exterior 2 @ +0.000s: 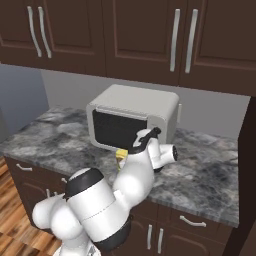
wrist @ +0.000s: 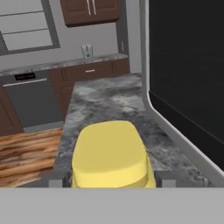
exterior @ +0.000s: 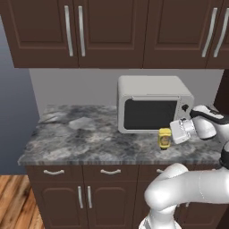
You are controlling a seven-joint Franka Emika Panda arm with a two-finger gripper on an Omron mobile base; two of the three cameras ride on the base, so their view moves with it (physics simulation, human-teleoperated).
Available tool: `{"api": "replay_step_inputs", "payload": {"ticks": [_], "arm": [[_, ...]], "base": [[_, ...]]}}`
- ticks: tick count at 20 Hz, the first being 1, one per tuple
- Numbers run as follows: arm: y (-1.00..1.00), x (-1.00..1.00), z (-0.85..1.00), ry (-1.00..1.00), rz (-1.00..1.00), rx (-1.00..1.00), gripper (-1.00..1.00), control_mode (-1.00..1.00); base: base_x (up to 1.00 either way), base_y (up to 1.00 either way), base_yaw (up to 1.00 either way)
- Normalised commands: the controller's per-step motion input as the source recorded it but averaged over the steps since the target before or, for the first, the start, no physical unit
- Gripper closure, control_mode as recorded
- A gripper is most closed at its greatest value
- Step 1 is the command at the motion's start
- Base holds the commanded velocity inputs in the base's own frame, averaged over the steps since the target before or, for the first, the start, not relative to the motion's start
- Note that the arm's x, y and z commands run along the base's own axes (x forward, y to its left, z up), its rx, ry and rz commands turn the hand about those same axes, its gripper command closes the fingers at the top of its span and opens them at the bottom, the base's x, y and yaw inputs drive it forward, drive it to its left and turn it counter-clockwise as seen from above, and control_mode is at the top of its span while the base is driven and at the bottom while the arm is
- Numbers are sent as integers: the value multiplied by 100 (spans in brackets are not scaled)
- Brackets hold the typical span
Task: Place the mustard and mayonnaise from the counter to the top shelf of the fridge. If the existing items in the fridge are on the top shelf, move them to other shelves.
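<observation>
Grabbing the mustard [exterior: 164, 138]: it stands on the counter [exterior: 89, 138] just in front of the microwave [exterior: 152, 105], near its right end. Gripper [wrist: 112, 178] straddles the bottle, jaws at its sides; firm hold unclear. Next: confirm grip, lift, head for the fridge.

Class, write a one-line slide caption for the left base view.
Gripper closes around the mustard on the counter before the microwave.

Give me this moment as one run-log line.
stage: grasping mustard | gripper: jaws either side of bottle, closure unconfirmed | mustard: upright on counter in front of microwave | lifted: not yet
</observation>
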Motion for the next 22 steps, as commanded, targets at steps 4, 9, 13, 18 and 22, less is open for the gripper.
{"api": "replay_step_inputs", "payload": {"ticks": [4,9,13,18,22], "arm": [[0,-18,11,-2,0,0,100,-100],[24,-47,89,-5,-3,0,100,-100],[38,-78,100,-6,-4,0,100,-100],[54,-97,100,-4,-3,0,100,-100],[84,-84,100,-5,0,0,100,-100]], "base": [[0,0,0],[0,0,0],[0,0,0],[0,0,0],[0,0,0]]}}
